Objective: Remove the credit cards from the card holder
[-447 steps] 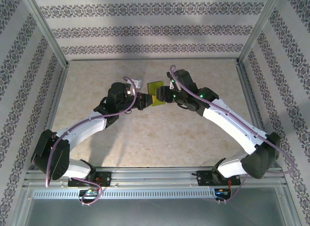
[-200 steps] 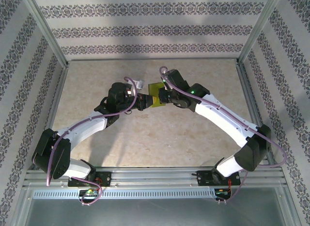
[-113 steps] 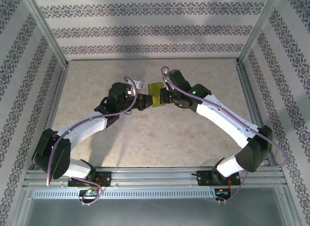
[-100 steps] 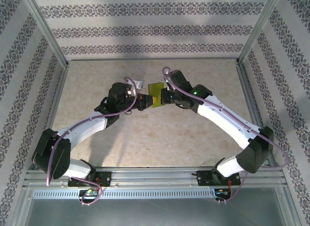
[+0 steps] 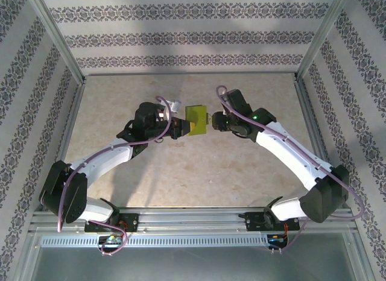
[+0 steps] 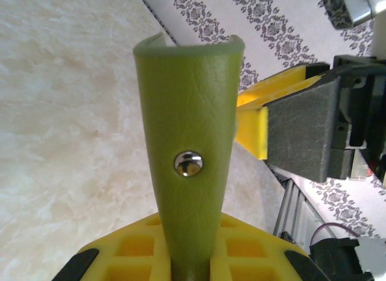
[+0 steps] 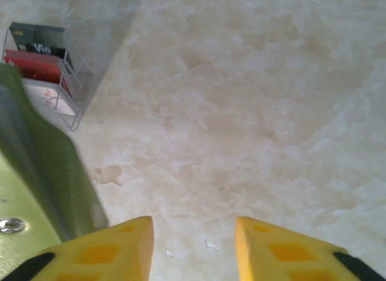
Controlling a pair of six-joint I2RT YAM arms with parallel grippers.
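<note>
My left gripper (image 5: 181, 125) is shut on the lower end of the card holder, an olive-green leather case (image 6: 187, 124) with a metal snap (image 6: 188, 163), holding it upright above the table. The case (image 5: 195, 120) hangs between the two arms. My right gripper (image 7: 193, 233) is open with bare table between its fingers, just right of the case (image 7: 36, 190). A clear plastic box lies on the table behind the left wrist (image 5: 175, 104). Cards sit inside it: black, red and white edges show.
The marble-patterned tabletop (image 5: 199, 172) is bounded by metal frame posts (image 5: 60, 40) and patterned walls on three sides. Both arms meet mid-table. In the left wrist view the right gripper's yellow finger and grey pad (image 6: 301, 136) stand close beside the case.
The right gripper has opened and drawn back to the right, away from the green case. The left arm still holds the case in the same place.
</note>
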